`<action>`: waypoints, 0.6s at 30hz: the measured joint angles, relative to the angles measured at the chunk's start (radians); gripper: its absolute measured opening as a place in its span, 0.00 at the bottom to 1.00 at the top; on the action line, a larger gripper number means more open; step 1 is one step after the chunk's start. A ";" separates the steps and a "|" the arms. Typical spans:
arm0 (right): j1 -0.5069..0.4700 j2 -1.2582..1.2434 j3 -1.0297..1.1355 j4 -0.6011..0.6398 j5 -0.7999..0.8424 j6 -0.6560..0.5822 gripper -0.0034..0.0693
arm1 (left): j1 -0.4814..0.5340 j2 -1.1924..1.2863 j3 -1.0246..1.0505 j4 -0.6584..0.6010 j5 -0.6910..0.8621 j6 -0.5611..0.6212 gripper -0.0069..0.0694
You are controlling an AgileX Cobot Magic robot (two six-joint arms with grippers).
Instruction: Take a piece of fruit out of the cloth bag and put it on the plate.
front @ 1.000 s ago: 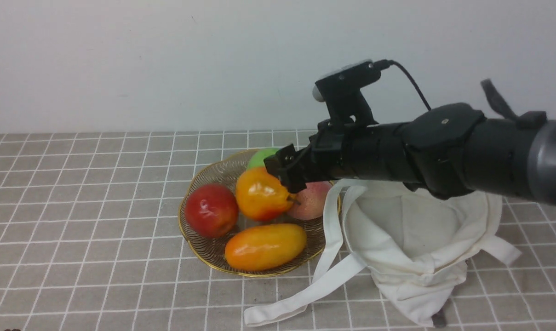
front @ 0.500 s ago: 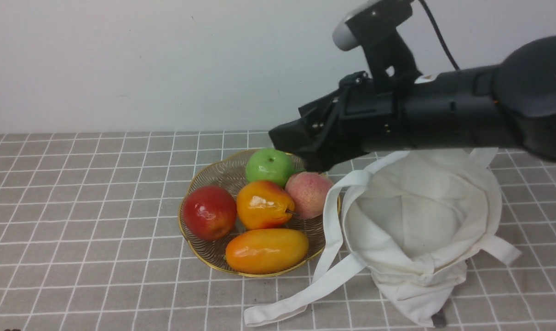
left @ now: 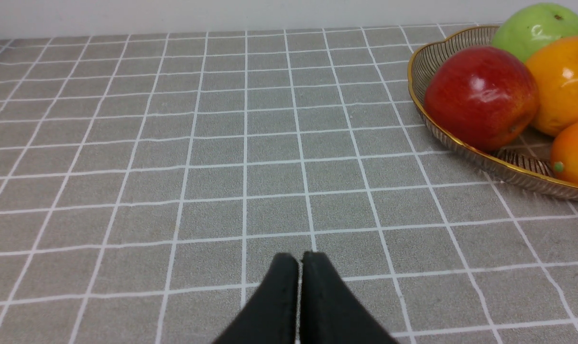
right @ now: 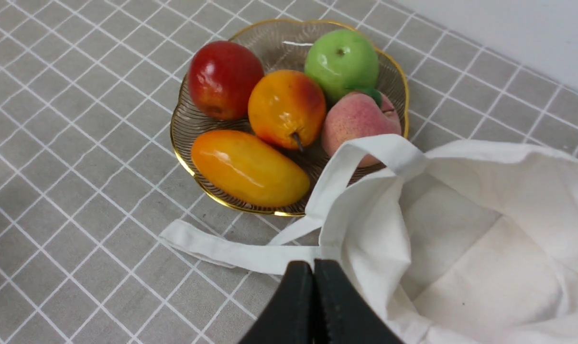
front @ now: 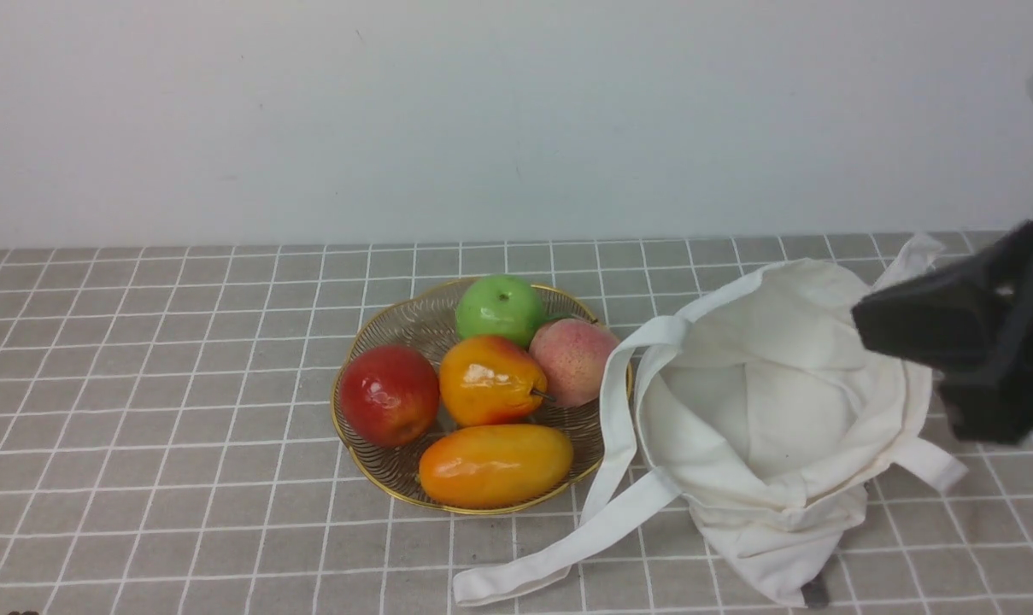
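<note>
We judge the piece of fruit (front: 490,380) slick and firm; hold its plump middle. Left gripper (left: 299,258) and right gripper (right: 313,265) sit closed, empty.

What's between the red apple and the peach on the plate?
The plump orange-yellow fruit, red-blushed, sits between red apple and peach on the plate. Front view shows it best; right wrist view agrees.

A plain white wall (front: 396,120) backs the grey checked tablecloth (front: 140,384).
</note>
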 joint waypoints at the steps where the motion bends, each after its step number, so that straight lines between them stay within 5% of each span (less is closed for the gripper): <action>1: 0.000 -0.072 0.069 -0.005 -0.054 0.008 0.03 | 0.000 0.000 0.000 0.000 0.000 0.000 0.08; 9: 0.000 -0.257 0.355 -0.010 -0.388 0.013 0.03 | 0.000 0.000 0.000 0.000 0.000 0.000 0.08; 18: 0.000 -0.270 0.397 -0.011 -0.438 0.014 0.03 | 0.000 0.000 0.000 0.000 0.000 0.000 0.08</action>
